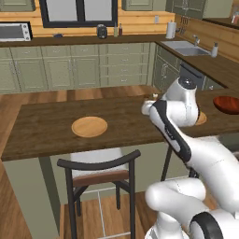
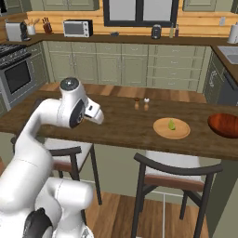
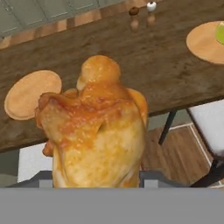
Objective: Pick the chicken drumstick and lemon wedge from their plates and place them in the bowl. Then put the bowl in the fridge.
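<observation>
Close before the hand camera, the golden-brown lumpy chicken drumstick point(image 3: 97, 131) sits clamped in the partly closed gripper point(image 3: 94, 181), above the dark wooden counter point(image 3: 131, 65). One bare round tan wooden plate point(image 3: 29, 93) lies beyond; another point(image 2: 171, 128) carries the yellow-green lemon wedge point(image 2: 172, 124), near the glossy reddish-brown bowl point(image 2: 225, 124).

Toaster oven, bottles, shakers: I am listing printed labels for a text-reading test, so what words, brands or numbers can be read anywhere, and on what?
None can be read.
Toaster oven: front blank, no brand or digits legible.
Bottles by the window: too small to show any label.
Shakers on the counter: no markings visible.
Chicken drumstick, plates, bowl: plain surfaces, no text.
</observation>
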Controlling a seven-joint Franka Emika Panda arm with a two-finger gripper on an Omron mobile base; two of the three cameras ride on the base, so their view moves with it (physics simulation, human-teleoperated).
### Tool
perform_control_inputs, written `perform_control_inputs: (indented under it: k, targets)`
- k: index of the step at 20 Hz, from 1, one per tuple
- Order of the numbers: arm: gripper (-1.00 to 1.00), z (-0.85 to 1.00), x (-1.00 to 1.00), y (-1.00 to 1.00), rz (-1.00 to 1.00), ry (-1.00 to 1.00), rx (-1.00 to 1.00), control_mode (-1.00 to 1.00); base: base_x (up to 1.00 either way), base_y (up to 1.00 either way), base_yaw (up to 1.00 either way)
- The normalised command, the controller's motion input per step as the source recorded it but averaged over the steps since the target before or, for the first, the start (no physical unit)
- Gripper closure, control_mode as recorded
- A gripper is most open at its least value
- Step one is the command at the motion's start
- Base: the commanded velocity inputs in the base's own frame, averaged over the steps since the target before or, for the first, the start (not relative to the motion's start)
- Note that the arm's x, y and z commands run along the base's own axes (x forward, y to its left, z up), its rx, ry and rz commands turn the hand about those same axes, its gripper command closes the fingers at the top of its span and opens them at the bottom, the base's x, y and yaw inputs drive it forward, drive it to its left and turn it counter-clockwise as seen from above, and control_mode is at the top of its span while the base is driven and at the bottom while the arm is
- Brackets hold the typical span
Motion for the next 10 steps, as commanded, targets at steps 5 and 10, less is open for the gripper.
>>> perform_control_inputs:
  k: [5, 10]
  targets:
    - [1.00, -0.04, -1.00, -0.04, -0.26, 0.00, -0.30, -1.00, 0.00, 0.00, 0.00]
    - [1.00, -0.02, -0.15, -0.19, 0.00, 0.04, 0.00, 1.00, -0.35, -0.40, 0.00]
